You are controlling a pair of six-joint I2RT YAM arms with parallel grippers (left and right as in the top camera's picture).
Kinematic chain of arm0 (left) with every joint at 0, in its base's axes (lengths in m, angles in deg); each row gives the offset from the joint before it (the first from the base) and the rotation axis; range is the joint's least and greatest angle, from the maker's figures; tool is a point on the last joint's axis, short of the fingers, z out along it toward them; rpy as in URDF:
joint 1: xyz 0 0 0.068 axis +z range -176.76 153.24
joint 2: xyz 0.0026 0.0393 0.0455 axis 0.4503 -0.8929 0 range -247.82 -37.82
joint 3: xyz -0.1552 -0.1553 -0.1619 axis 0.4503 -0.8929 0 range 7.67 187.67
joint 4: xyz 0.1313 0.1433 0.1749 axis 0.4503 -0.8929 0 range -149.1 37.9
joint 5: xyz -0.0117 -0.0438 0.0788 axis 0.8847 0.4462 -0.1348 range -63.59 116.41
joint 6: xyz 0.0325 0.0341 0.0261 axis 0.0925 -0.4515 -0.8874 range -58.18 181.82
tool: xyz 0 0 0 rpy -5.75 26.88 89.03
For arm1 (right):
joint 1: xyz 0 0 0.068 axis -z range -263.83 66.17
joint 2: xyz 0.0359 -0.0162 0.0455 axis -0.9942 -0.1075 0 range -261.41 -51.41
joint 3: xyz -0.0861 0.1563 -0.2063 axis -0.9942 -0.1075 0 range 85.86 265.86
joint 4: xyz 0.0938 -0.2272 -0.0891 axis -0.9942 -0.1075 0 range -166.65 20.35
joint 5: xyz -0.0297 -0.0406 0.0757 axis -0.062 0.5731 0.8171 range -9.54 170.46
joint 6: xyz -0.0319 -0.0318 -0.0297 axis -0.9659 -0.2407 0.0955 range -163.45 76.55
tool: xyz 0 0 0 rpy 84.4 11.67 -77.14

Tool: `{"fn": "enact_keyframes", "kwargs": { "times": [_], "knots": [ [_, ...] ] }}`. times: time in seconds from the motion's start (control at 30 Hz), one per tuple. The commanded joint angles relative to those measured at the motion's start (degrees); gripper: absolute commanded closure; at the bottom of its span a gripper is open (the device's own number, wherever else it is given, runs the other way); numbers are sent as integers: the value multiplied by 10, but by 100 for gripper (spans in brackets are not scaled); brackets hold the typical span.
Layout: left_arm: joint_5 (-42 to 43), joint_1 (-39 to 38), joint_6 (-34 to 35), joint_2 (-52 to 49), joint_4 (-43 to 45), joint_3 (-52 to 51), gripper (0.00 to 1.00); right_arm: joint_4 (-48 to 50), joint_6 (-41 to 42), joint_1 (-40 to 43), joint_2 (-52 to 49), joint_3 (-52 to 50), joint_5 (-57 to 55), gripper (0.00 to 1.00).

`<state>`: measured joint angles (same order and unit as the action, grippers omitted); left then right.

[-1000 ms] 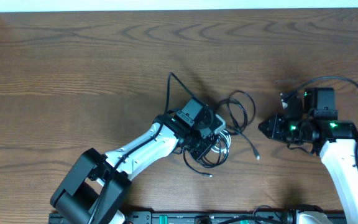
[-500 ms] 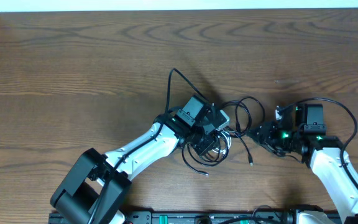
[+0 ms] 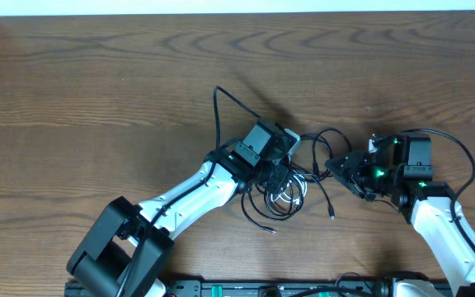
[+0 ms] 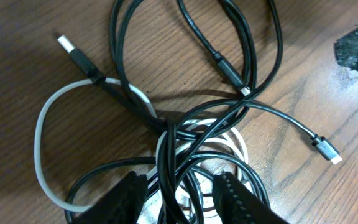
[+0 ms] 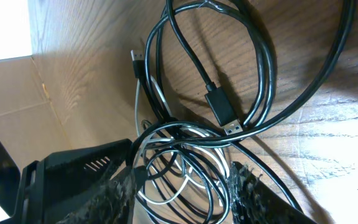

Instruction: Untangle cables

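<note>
The cables (image 3: 283, 196) lie as one tangle of black loops and a white cord in the middle of the table. My left gripper (image 3: 277, 172) hangs over the tangle, open, with black strands running loose between its fingers (image 4: 132, 193). In the left wrist view the white cable (image 4: 39, 134) loops out to the left and a black plug (image 4: 232, 74) lies ahead. My right gripper (image 3: 334, 165) comes in from the right, open, its fingers (image 5: 241, 186) pointing at black and white loops (image 5: 185, 155) without pinching them.
One black strand arcs up to the far side (image 3: 218, 107). A loose plug end (image 3: 331, 216) lies below the right gripper. A cardboard wall (image 5: 11, 87) shows at the table's edge in the right wrist view. Bare wooden table (image 3: 97, 82) surrounds the tangle.
My right gripper has moved left up to the tangle and opened wider. My left gripper, shut a second ago, now stands open; the tangle shifted slightly up and left.
</note>
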<state>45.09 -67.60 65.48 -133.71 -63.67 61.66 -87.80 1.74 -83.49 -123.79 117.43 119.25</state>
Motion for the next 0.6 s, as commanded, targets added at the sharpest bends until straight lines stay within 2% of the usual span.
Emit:
{"fn": "enact_keyframes", "kwargs": {
  "times": [0.0, 0.1, 0.3, 0.57],
  "knots": [
    [-14, -1, 14, 4, -8, 10, 71, 0, -1, -11, -1, -3, 3, 55],
    [-8, -2, -3, 4, -21, 8, 80, -3, 0, -15, -1, -3, 2, 61],
    [101, -8, -138, 4, -18, 6, 81, -28, 41, -26, -1, -3, 6, 71],
    [110, -35, -188, 4, -18, 6, 81, -31, 109, -55, -1, -3, -26, 68]
  ]
}}
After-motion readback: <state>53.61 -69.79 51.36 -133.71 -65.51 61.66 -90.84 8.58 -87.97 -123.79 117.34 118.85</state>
